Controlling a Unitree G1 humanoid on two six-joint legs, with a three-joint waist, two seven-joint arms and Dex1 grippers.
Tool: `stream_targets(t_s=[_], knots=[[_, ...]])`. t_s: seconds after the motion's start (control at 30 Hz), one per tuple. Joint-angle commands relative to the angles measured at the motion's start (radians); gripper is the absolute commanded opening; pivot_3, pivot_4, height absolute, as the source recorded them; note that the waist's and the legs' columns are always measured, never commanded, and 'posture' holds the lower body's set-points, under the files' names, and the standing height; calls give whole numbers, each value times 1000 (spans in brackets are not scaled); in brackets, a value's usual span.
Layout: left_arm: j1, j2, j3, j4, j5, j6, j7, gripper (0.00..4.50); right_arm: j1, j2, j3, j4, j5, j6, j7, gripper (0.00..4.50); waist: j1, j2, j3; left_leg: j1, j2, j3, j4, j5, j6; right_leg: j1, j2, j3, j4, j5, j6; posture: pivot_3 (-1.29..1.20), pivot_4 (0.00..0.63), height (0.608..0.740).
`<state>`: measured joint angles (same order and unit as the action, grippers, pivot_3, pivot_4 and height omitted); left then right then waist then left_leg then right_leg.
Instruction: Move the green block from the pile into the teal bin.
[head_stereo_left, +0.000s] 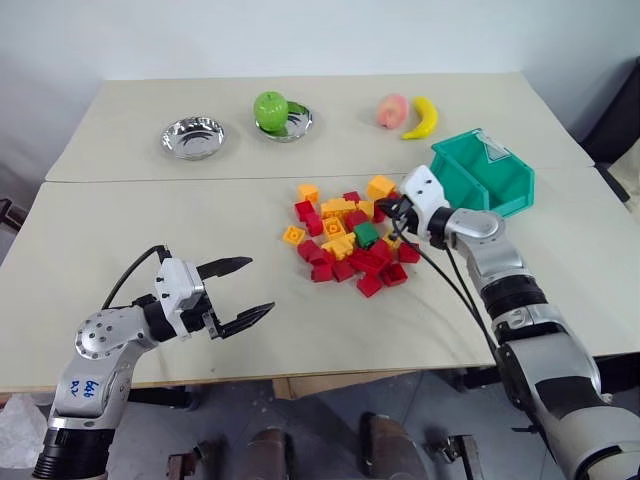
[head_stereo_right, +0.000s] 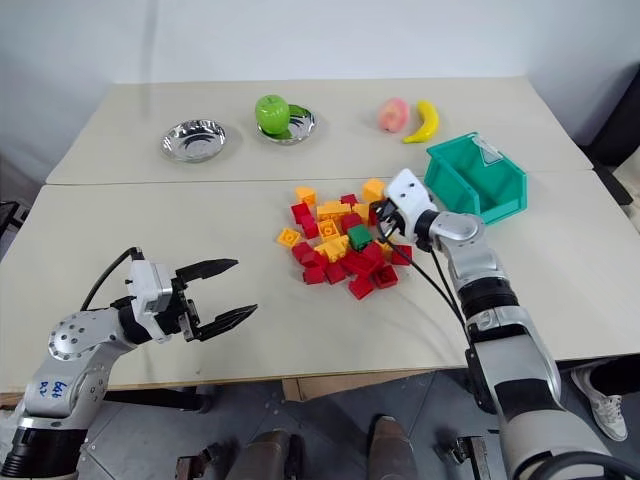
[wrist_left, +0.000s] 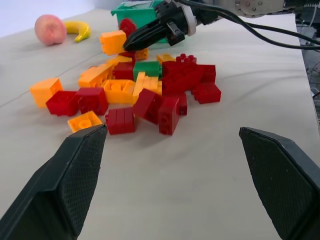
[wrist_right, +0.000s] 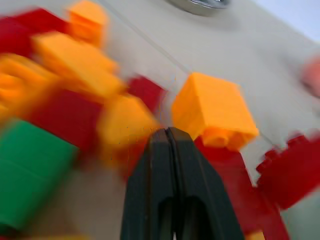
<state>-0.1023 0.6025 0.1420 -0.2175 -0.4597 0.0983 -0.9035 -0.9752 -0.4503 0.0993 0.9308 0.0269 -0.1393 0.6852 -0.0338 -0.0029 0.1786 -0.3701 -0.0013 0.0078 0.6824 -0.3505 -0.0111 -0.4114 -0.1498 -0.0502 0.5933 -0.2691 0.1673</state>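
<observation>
A beige table (head_stereo_left: 150, 260) made of two tops pushed together is seen, with a seam running across just beyond the pile (head_stereo_left: 350, 235) and lots of bare surface between the left gripper (head_stereo_left: 245, 290) and the bricks. The near edge is right under that gripper, so not much room is left on that side. The teal bin (head_stereo_left: 485, 172) is parked just past the right gripper (head_stereo_left: 388, 212), close behind it and toward the table's right edge, open front facing the pile. The pile is spread right at the right gripper's tips, and the green block (head_stereo_left: 366, 234) is sitting in it just below and beside those tips, not held. The right gripper's fingers (wrist_right: 172, 165) are pressed together with nothing between them. The left gripper is spread wide and empty, well apart from the pile.
</observation>
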Motion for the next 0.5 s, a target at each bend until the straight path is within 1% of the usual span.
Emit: stream_targets(t_s=[0.03,0.07,0.17,0.23,0.33,0.4,0.47,0.5], knots=[[-15,-11,-3,3,9,-11,10,4500,7,11,-36,-37,37,-54,68,20,-3,0,0,0,0,0,0,0,0,0,0,0,0,0,0,0,150,740],[-18,-14,-5,6,9,-10,12,4500,35,18,-31,-84,52,-57,117,20,-7,0,0,0,0,0,0,0,0,0,0,0,0,0,0,0,150,740],[-21,-19,-7,10,11,-8,13,4500,105,25,-18,-203,72,-29,202,20,-15,0,0,0,1,0,0,0,0,0,0,0,0,0,0,0,150,740],[-19,-19,-5,13,9,-4,12,4500,207,10,5,-374,85,56,251,20,-16,0,0,0,1,0,0,0,0,0,0,0,0,0,0,0,150,740],[-7,-14,3,17,0,-3,2,4500,324,-32,15,-568,93,147,285,20,-5,0,0,0,0,-1,1,0,0,1,0,-1,0,0,0,0,150,740],[15,-11,30,32,-30,-31,-41,4500,410,-90,10,-699,117,214,323,20,7,0,0,0,0,0,2,0,0,1,0,0,0,0,0,0,150,740],[26,-26,60,45,-49,-58,-46,4500,464,-128,-10,-785,145,267,335,20,13,0,0,0,0,-1,1,0,0,1,0,-1,0,0,0,0,150,740],[34,-24,77,65,-43,-71,-42,4500,496,-152,-45,-826,175,276,341,20,14,0,0,0,0,-1,1,0,0,1,0,-1,0,0,0,0,150,740]])
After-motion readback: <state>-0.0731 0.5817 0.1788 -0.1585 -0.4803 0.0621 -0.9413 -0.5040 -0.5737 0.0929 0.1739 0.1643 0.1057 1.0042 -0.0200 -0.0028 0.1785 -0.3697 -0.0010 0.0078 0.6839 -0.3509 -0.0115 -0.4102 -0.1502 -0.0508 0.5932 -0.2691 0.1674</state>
